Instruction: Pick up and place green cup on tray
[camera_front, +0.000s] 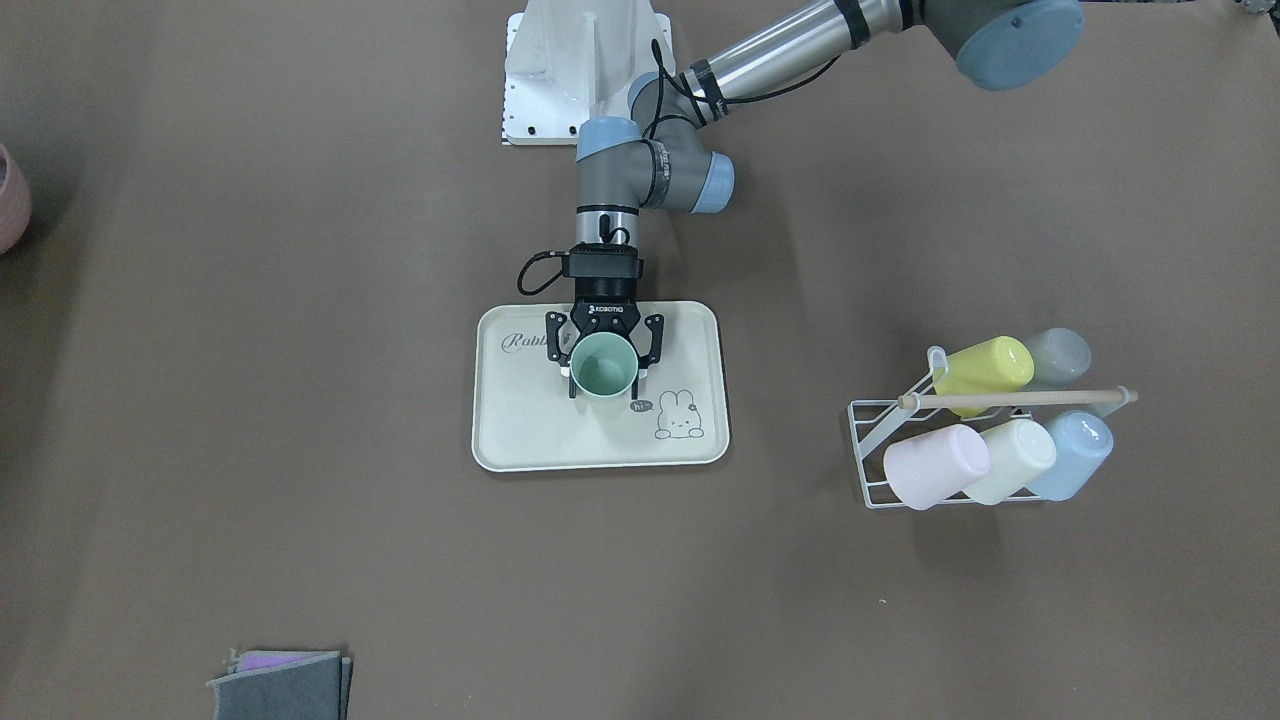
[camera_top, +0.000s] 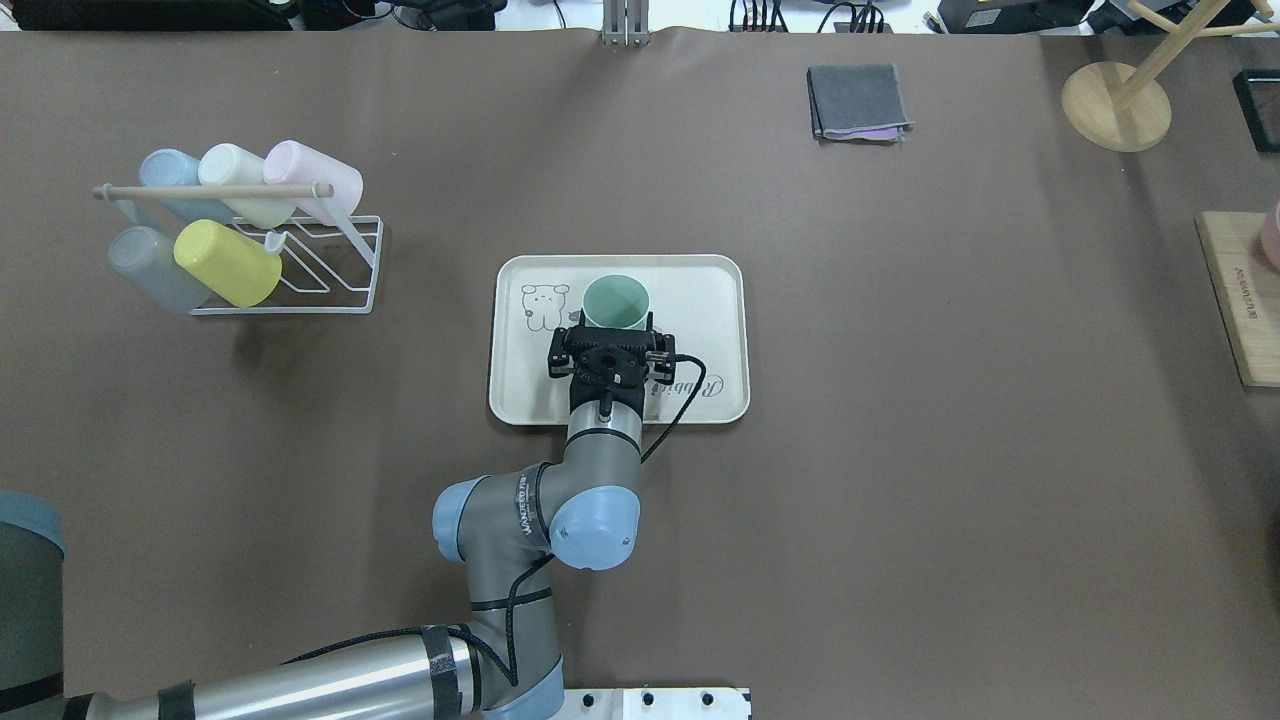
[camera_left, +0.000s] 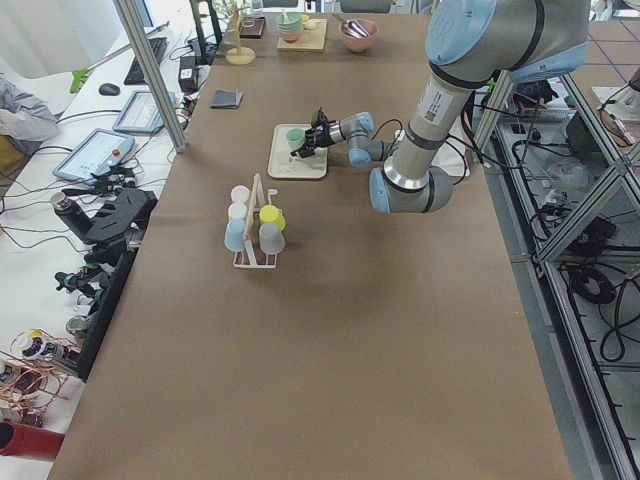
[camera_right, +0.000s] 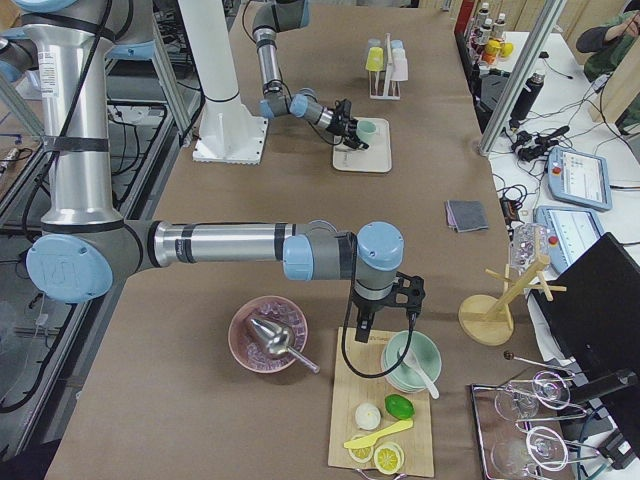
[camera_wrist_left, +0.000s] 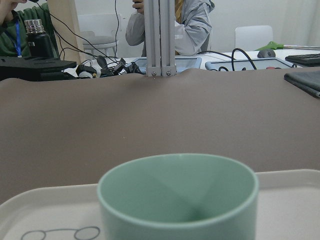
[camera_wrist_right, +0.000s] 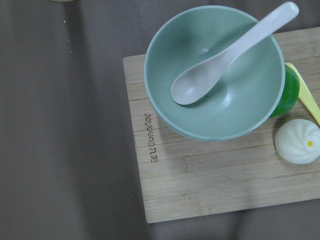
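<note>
Six cups (camera_front: 603, 366); one tray (camera_front: 520, 440); one rack (camera_front: 1020, 399)

Left arm stretched forward, left pincer (camera_front: 606, 378) low and level, right pincer (camera_right: 386, 321) pointing down

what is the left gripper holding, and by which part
The left gripper has its fingers on either side of the green cup's side wall. The cup stands upright on the tray. Whether the fingers actually clamp it cannot be told.

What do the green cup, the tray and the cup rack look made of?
The green cup: probably plastic, matte, even pastel colour, no glare. The tray: likely plastic or melamine, smooth matte cream, printed drawing. The rack: thin white-coated metal wire, bare wooden rod on top.
</note>
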